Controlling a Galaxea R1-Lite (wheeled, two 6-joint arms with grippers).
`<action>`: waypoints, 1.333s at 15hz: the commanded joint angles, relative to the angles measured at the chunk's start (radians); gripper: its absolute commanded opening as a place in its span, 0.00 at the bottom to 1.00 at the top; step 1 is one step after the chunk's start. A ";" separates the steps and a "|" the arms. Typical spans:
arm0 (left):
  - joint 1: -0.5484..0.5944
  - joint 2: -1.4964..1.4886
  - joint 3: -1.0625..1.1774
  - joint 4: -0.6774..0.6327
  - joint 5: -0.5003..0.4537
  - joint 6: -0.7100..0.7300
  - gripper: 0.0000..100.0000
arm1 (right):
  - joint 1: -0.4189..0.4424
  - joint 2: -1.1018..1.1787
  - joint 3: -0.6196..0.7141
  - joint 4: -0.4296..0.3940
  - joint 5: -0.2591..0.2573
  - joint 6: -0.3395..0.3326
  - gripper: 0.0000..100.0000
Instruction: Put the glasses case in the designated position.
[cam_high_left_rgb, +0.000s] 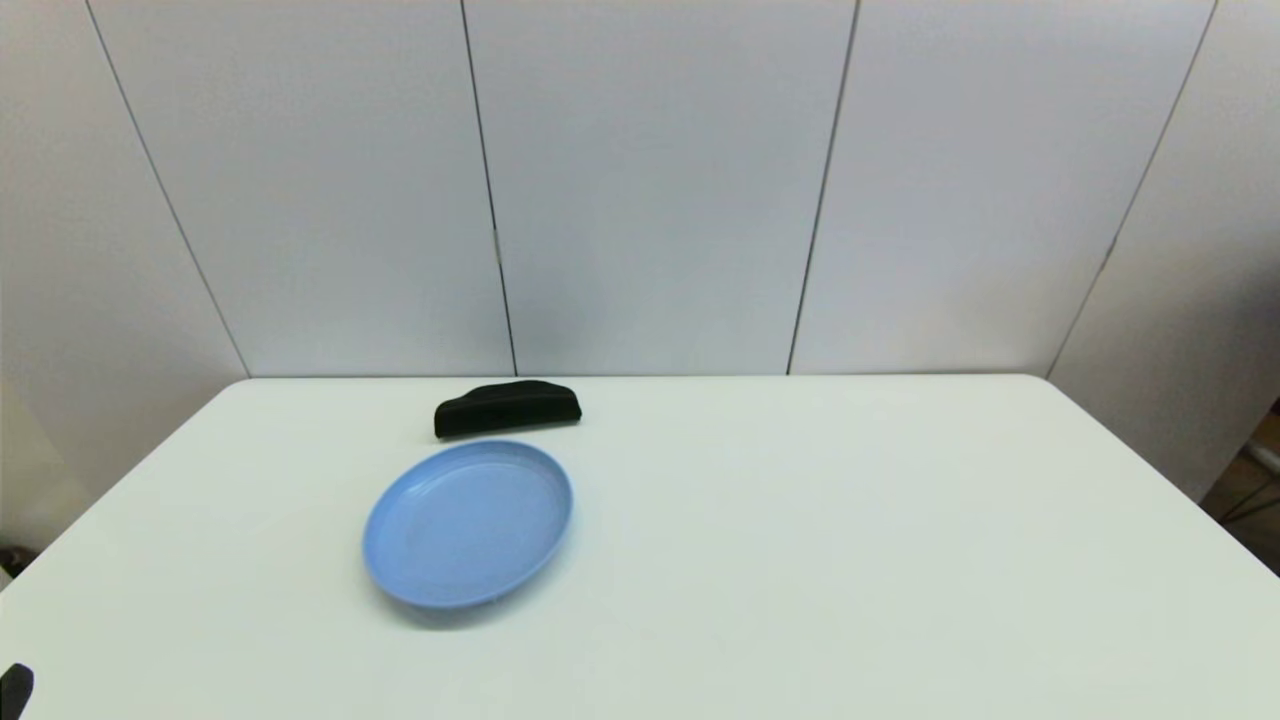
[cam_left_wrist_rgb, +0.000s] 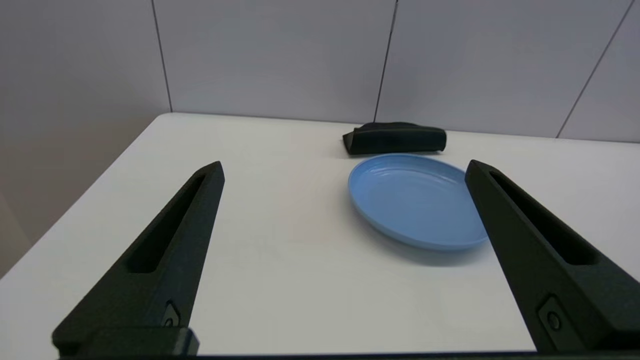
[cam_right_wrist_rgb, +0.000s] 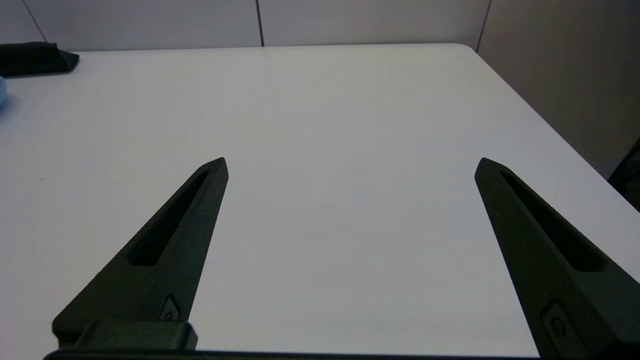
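The black glasses case (cam_high_left_rgb: 507, 408) lies at the table's far edge, left of centre, just behind a light-blue plate. It also shows in the left wrist view (cam_left_wrist_rgb: 394, 138) and at the edge of the right wrist view (cam_right_wrist_rgb: 35, 58). My left gripper (cam_left_wrist_rgb: 344, 169) is open, held up over the near-left part of the table, well short of the case; only a black tip of it (cam_high_left_rgb: 15, 688) shows in the head view. My right gripper (cam_right_wrist_rgb: 351, 164) is open over bare tabletop on the right, holding nothing. The designated position carries no mark that I can see.
The round light-blue plate (cam_high_left_rgb: 468, 524) sits empty, left of centre, between my left gripper and the case. The white table (cam_high_left_rgb: 850, 560) ends at a grey panelled wall behind. Its right edge drops off beside my right gripper.
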 joint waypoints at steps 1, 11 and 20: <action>0.001 -0.179 0.132 0.000 0.004 -0.004 1.00 | 0.001 0.000 0.000 0.000 -0.001 0.000 1.00; 0.001 -0.197 0.146 0.172 0.083 0.011 1.00 | 0.001 0.000 0.000 0.000 -0.001 0.000 1.00; 0.001 -0.197 0.146 0.175 0.081 0.011 1.00 | 0.001 0.000 0.000 0.000 0.001 0.000 1.00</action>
